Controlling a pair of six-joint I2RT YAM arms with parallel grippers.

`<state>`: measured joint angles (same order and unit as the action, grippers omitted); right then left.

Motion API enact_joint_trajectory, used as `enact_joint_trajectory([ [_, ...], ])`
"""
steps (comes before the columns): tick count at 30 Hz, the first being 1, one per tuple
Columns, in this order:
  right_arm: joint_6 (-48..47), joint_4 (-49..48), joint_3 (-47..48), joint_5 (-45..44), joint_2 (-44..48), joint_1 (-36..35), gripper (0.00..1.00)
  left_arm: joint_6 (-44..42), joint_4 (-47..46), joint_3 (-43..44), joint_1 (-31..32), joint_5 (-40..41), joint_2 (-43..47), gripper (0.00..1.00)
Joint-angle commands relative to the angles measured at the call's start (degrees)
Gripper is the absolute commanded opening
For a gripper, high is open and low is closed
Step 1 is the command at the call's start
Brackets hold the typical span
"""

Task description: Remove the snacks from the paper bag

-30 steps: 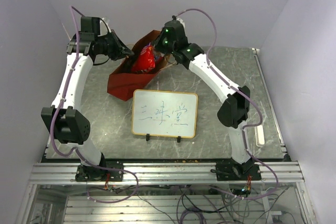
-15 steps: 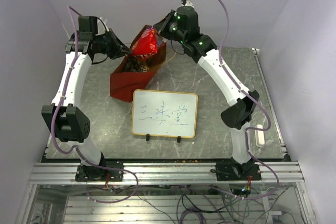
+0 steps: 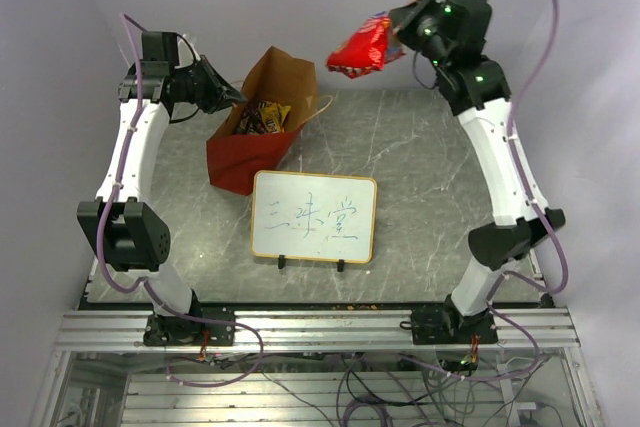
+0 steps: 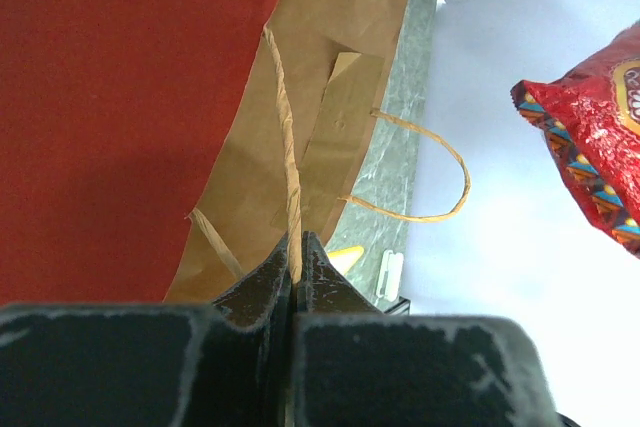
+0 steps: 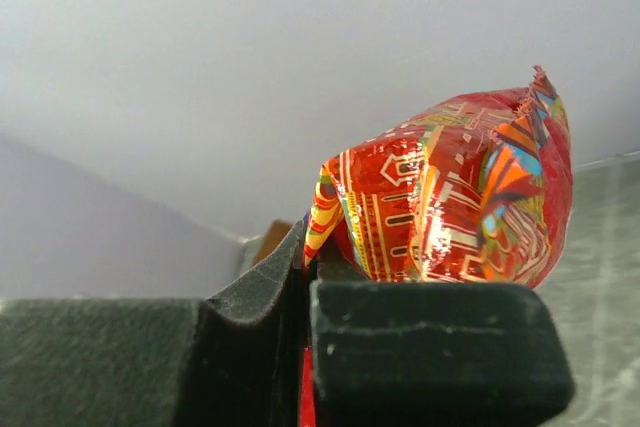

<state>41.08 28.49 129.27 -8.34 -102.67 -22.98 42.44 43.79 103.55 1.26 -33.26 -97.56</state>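
— Where's the chip bag (image 3: 362, 47)?
— Upper right of the frame, clamped in the right hand (image 3: 403, 25). It slants down-left from the hand, well clear of the paper bag (image 3: 240, 162).
— And the left hand (image 3: 232, 97)?
— Pinched shut on the string handle (image 4: 293, 207), upper left. The candy packets (image 3: 262, 117) lie inside, between both arms.

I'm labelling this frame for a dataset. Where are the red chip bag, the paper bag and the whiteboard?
red chip bag (image 3: 363, 47): top view, middle of its crinkly face.
paper bag (image 3: 240, 159): top view, red outer wall.
whiteboard (image 3: 313, 217): top view, middle of the written white face.
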Motion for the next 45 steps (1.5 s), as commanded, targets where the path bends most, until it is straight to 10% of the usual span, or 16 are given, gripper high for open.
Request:
enact_joint_trajectory([
  [1,-3.2,-5.4,-6.1,-3.8,5.4,5.3,0.0,-0.4,0.2,1.8,-0.4,-2.2,1.0,0.07],
  [20,11.8,-15.3,-21.5,6.3,-7.1,18.5,0.0,1.1,-0.3,4.8,-1.9,-3.4,0.1,0.07],
  [35,4.2,-16.3,-62.3,18.5,5.4,35.2,0.0,11.7,-11.4,2.7,-1.8,-9.2,-1.4,0.07],
  [45,-7.2,-5.3,-64.4,15.3,13.1,37.7,0.43,12.8,-12.7,1.2,-1.8,-9.4,-1.4,0.07],
])
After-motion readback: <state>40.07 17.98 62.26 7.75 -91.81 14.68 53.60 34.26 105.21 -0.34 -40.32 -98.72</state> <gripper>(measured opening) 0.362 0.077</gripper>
